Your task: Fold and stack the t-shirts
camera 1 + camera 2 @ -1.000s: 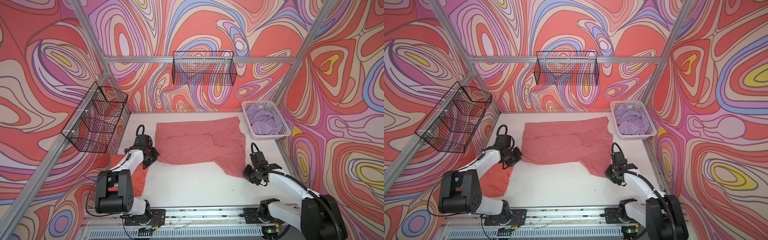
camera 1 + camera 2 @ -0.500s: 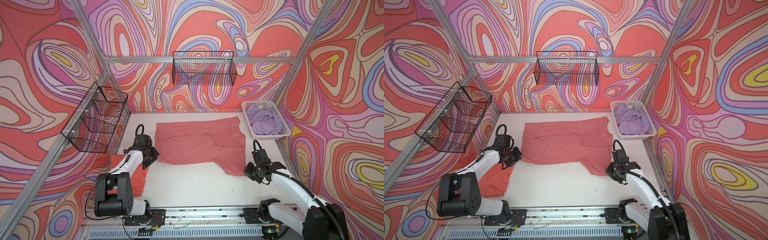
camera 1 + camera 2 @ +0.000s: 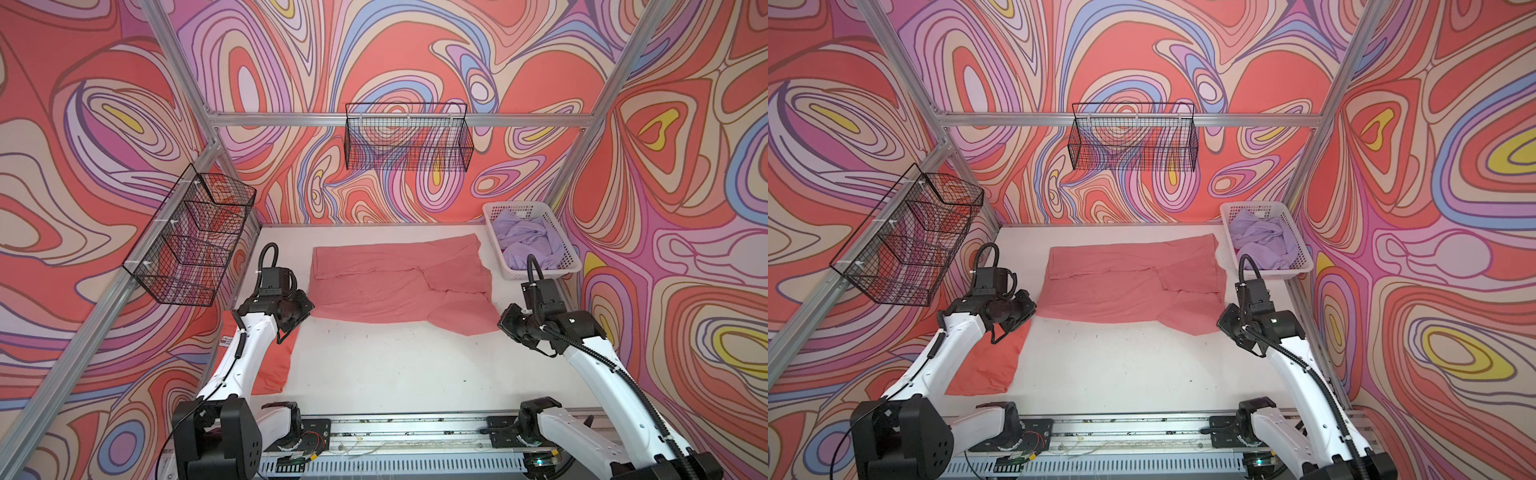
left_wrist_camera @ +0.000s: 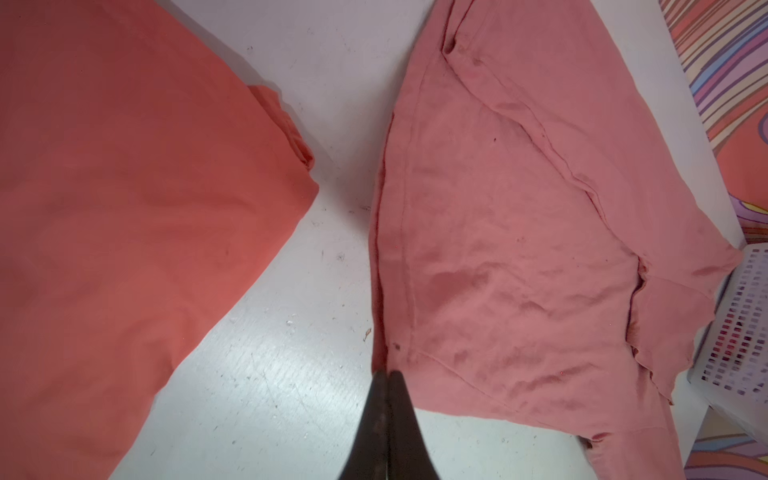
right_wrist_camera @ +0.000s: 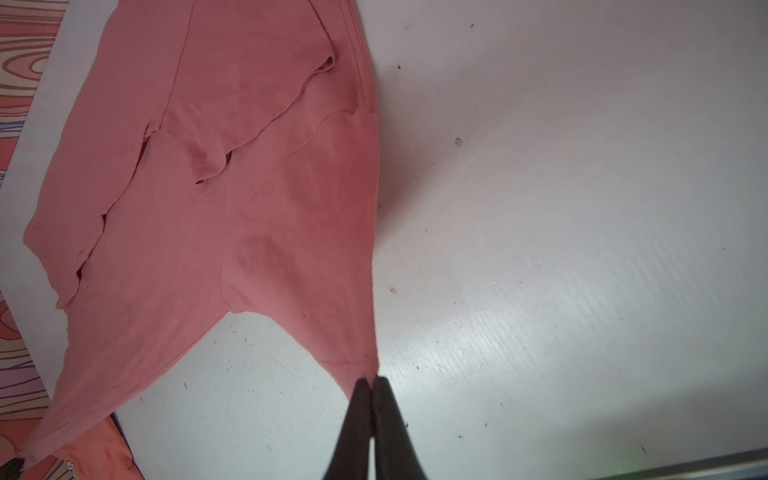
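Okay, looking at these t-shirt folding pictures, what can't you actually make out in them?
Orange-coral t-shirt: the left arm covers part in both top views; the left wrist view's edge crops it.
Its white label: print too small to read.
Lavender t-shirt: crumpled in the white basket, whose walls hide its lower part.
Left gripper and right gripper, wrist views: the shut fingers themselves hide how much salmon-pink t-shirt they pinch.

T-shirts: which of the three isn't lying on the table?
The pale lavender t-shirt, crumpled inside the white basket. The salmon-pink one lies spread mid-table; the orange-coral one lies folded at the left.
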`<state>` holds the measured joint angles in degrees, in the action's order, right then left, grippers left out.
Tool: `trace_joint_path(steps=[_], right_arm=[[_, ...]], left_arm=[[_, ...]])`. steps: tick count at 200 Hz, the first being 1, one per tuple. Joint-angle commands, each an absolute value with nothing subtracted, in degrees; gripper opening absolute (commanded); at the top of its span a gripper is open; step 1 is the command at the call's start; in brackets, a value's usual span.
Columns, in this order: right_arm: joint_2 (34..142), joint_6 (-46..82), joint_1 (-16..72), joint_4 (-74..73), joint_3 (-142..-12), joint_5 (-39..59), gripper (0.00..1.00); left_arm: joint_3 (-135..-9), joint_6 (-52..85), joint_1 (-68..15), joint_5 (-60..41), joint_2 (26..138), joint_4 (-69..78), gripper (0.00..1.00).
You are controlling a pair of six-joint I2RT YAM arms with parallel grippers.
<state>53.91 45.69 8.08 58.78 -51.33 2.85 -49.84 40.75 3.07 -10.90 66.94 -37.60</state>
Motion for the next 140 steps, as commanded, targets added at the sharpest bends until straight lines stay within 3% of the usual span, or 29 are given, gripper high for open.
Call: trace_joint_path(steps=[1,91,140], right_arm=[[52.2,45.5,8.3,66.0,-53.5,1.4,0.0],[47.7,47.3,8.3,74.0,-54.4,3.3,0.0],[56.6,42.8,8.3,67.1,-58.7,1.2,0.0]], left_arm=[[-49.9,41.8,3.2,-10.2,64.3,-43.5,0.0],[-48.3,43.2,2.3,-9.5,58.7,-51.3,0.0],[-50.2,43.0,2.1,-9.6,62.9,-46.8,0.0]])
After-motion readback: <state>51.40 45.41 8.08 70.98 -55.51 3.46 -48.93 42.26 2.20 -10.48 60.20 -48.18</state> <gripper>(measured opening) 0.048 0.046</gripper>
